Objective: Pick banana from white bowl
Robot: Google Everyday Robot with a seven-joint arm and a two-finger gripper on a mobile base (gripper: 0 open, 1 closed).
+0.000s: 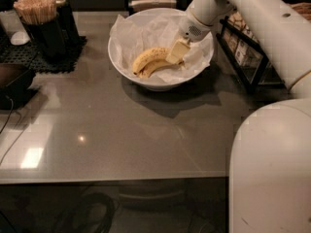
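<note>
The white bowl (pixel 160 83) stands at the back middle of the grey table, lined with white paper (pixel 130 33). Two yellow bananas lie in it side by side. The speckled curved banana (pixel 146 58) is the upper one; a second yellow banana (pixel 156 68) lies just below it. My gripper (pixel 177 51) reaches down into the bowl from the upper right and sits at the right end of the speckled banana, touching or almost touching it. Both bananas rest on the paper.
A black holder full of wooden sticks (pixel 38 13) stands on a black mat at the back left. A dark object (pixel 13 81) and a cable lie at the left edge. A black wire rack (pixel 245 57) stands right of the bowl. My white body (pixel 272 169) fills the lower right.
</note>
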